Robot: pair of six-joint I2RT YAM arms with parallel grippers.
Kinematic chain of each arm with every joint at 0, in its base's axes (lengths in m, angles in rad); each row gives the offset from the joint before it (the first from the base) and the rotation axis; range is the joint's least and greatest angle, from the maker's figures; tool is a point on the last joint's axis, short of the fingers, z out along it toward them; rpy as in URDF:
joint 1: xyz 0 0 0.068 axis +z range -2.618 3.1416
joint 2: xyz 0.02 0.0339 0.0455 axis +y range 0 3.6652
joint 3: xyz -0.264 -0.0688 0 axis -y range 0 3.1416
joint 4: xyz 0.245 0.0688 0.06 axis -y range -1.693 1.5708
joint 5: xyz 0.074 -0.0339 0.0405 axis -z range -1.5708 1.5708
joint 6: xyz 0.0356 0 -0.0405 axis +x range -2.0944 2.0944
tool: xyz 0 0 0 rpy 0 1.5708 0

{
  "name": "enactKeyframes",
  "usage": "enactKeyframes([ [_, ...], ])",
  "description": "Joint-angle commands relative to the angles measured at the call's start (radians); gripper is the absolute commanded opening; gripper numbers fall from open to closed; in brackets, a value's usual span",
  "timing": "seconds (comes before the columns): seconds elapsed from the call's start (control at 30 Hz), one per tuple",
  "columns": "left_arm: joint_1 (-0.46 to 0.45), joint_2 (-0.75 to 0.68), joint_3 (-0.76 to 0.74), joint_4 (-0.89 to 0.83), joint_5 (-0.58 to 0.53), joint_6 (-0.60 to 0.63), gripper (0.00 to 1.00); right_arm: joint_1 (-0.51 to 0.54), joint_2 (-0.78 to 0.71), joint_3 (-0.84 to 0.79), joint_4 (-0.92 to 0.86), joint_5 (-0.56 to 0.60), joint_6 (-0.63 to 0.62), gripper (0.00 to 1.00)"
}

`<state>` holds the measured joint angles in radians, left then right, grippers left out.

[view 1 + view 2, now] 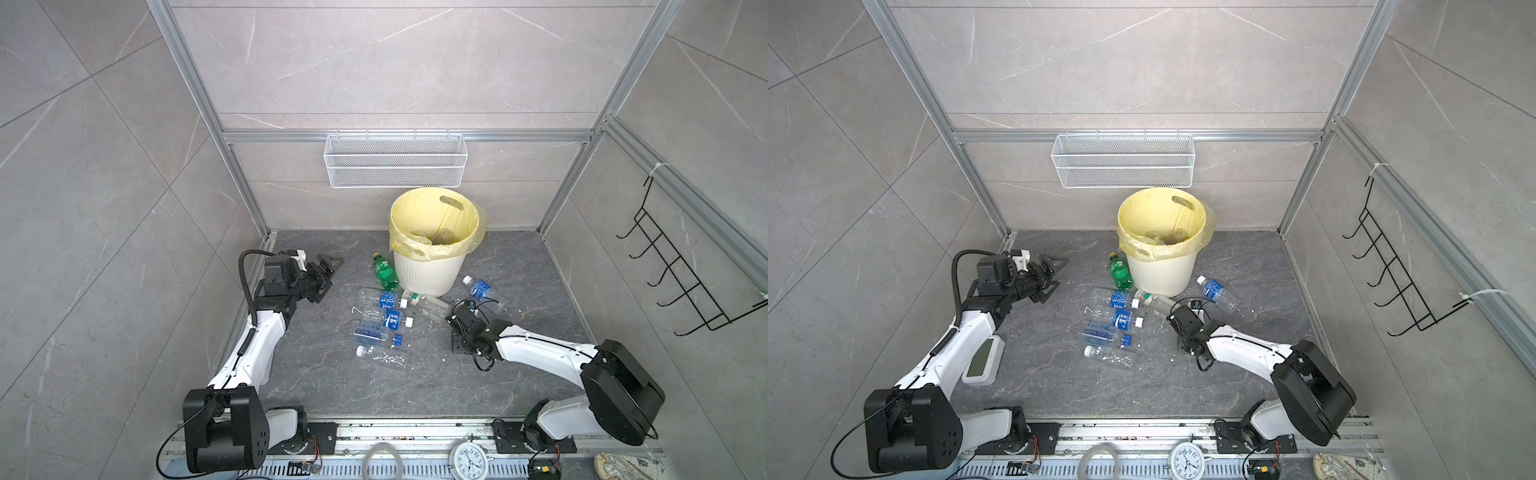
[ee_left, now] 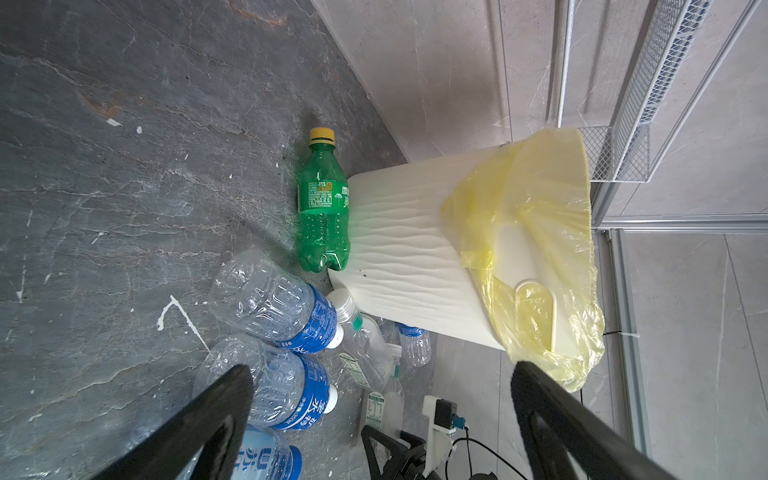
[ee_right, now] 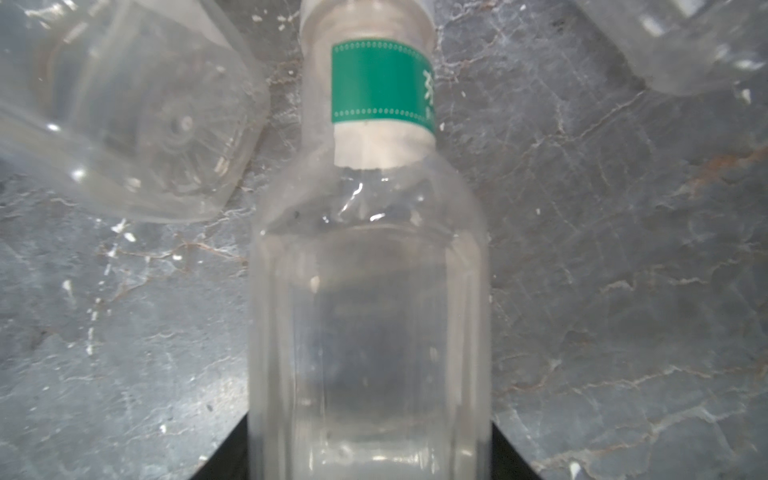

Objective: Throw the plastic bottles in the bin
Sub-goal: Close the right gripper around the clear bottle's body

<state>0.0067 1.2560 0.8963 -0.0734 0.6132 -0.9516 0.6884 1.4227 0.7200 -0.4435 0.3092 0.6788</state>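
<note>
- The bin [image 1: 428, 274] [image 1: 1163, 276] [image 2: 399, 232] stood at the middle of the back edge of the bench [image 1: 332, 386]. It was lined with a yellow bag [image 1: 436, 245], and in a top view a few discarded bottles [image 1: 1163, 237] showed at its bottom.
- The green bottle [image 1: 384, 272] [image 1: 1120, 272] [image 2: 324, 216] lay against the bin's left side, with its yellow cap toward the back edge.
- Three blue-labelled bottles [image 1: 388, 319] [image 1: 1121, 319] lay side by side nearer the bench's middle. A white-capped clear bottle [image 1: 380, 353] lay just beyond them toward the front edge.
- A lone blue-labelled bottle [image 1: 482, 289] [image 1: 1217, 291] lay just right of the bin.
- One green-banded bottle [image 1: 428, 303] [image 1: 1156, 301] [image 3: 370, 291], clear with a white cap, lay in front of the bin with its cap near the bin's foot.
- The right gripper [image 1: 451, 318] [image 1: 1174, 318] [image 3: 370, 461] was down on a second green-banded bottle. In the wrist view its black fingertips [image 3: 230, 457] stood flush against both sides of the bottle's body, narrowed to that width.
- The left gripper [image 1: 330, 279] [image 1: 1054, 279] [image 2: 382, 368] hung near the bench's left edge and pointed toward the bottles. Its jaws were spread as wide as they go and held nothing.
</note>
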Motion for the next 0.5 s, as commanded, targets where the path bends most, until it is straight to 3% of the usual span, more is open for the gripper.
enactKeyframes([
  [0.0,0.005,0.009,0.0,0.04,0.032,-0.009,1.0,-0.004,-0.048,0.032,-0.027,-0.008,-0.022,0.57],
  [0.47,0.005,0.014,0.016,0.029,0.032,0.017,1.0,0.005,-0.188,0.063,-0.05,-0.038,-0.093,0.54],
])
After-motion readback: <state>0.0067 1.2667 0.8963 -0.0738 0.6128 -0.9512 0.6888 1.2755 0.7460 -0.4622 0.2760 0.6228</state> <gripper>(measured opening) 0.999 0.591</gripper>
